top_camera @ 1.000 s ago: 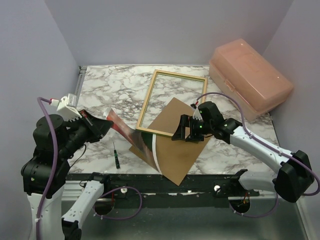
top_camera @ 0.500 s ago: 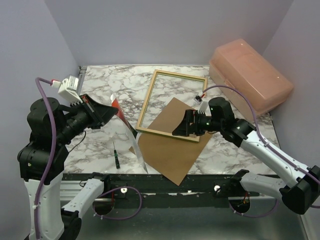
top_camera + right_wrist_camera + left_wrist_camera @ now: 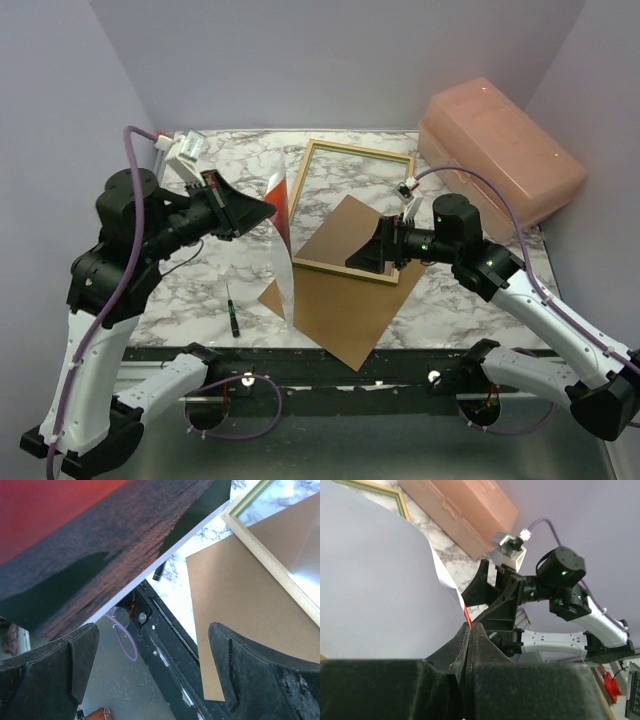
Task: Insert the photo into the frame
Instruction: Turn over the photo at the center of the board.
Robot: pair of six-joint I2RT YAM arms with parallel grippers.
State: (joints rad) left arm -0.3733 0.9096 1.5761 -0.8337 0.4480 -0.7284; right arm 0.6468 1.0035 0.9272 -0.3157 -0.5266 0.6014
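One thin sheet is all the photo is, so I judge it light, limp and easy to crease, with a printed face that would probably slide on smooth pads. The left gripper is clenched on it at one edge. The left wrist view shows the jaws pressed together over the white reverse side, right at the margin. The photo stands nearly upright over the bench, edge-on to the overhead camera and bowed, its lower end down by the brown backing board. Whether it touches there I cannot tell. The frame lies flat just beside it, pale wood side up, its near rail resting on the board. The right gripper is released, jaws spread wide, holding nothing and facing the sunset side. A single pinch lets the sheet sag, so a second hold on the white border of the far edge should keep it flat for lowering into the frame
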